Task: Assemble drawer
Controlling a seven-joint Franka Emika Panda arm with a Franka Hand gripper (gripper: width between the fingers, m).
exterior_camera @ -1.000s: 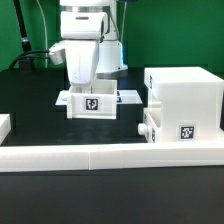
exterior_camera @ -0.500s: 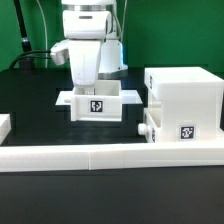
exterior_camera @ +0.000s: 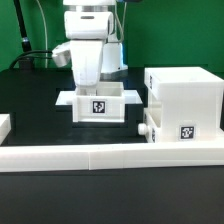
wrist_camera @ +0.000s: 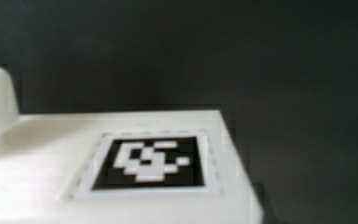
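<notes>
The white boxy housing [exterior_camera: 186, 92] stands at the exterior view's right. One knobbed tray [exterior_camera: 163, 131] with a tag sits low in its front. A second white tray [exterior_camera: 100, 104] with a black-and-white tag is held above the black table, left of the housing. My gripper [exterior_camera: 90, 84] reaches down into this tray from above and appears shut on its wall; the fingertips are hidden behind the tray. The wrist view shows the tray's tagged face [wrist_camera: 151, 160] close up and blurred, with no fingers in sight.
A long low white border wall [exterior_camera: 110, 153] runs along the front of the table. A small white block [exterior_camera: 4, 125] sits at the exterior view's far left. A green backdrop and cables are behind the arm.
The gripper and the tray under it have moved together toward the exterior view's right, closer to the housing. The housing and its tray have not moved.
</notes>
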